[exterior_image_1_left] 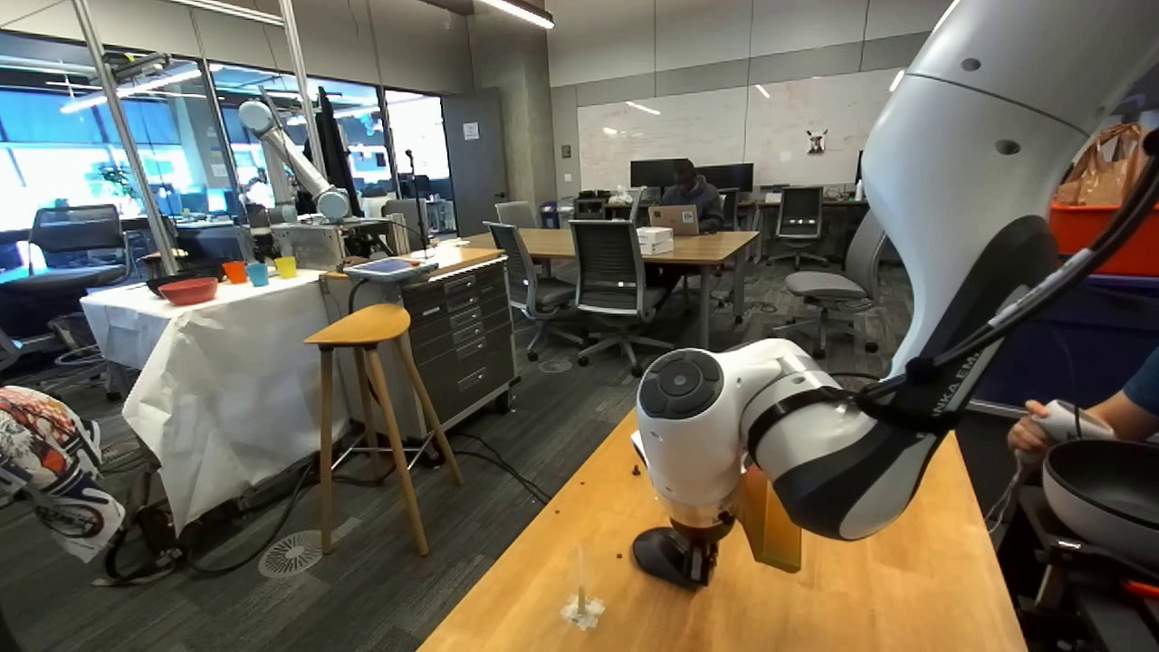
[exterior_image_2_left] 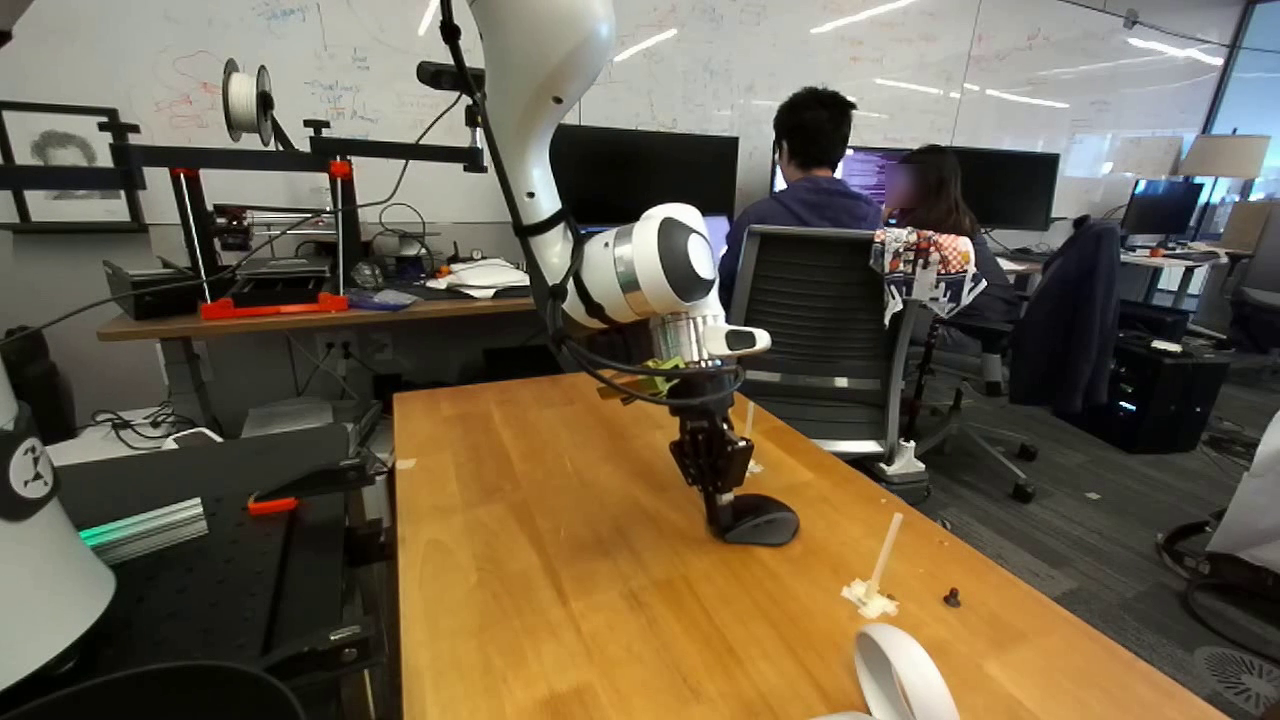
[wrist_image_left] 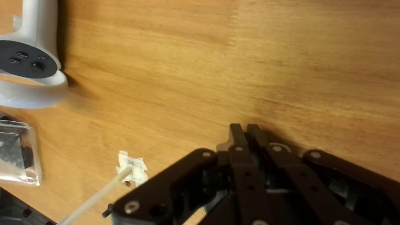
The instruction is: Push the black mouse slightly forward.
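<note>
Nearest of all in the wrist view, your end effector [wrist_image_left: 244, 127] is pointing down with its fingers [wrist_image_left: 236, 135] lying nearly together, only a thin slit running between them; it is holding nothing that you can make out. In an exterior view you are seeing the black mouse [exterior_image_2_left: 763, 521] on the wooden surface [exterior_image_2_left: 520, 560], nearer one long edge than the other; it is sitting flat and low, matte and near-black, its back arching in a smooth, rounded hump; one side is looking a shade greyer there. In both exterior views the fingers are standing right at one end of it, seemingly touching, though you cannot be sure; the rounded opposite end is showing plainly; in the wrist view your end effector is hiding nearly all of it. Farther along, a pale stick [exterior_image_2_left: 885, 553] is rising at a slight tilt from a white patch [exterior_image_2_left: 868, 601], with a small dark piece [exterior_image_2_left: 952, 598] lying near it; a white controller [wrist_image_left: 29, 56] is resting near a clear case [wrist_image_left: 17, 150] in the wrist view.
</note>
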`<state>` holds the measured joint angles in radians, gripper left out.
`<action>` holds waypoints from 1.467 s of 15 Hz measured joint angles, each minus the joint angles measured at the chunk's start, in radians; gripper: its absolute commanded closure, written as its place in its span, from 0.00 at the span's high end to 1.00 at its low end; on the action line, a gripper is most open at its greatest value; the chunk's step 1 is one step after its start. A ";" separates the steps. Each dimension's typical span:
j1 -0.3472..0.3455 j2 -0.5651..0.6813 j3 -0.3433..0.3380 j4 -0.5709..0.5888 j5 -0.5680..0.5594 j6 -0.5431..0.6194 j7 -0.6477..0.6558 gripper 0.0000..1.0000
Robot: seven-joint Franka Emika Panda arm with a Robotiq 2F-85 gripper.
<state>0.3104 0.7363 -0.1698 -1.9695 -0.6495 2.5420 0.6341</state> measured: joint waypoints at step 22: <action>-0.235 -0.692 0.146 -0.158 0.606 -0.501 -0.654 0.16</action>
<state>0.0755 0.0446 -0.0234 -2.1274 -0.0431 2.0409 -0.0198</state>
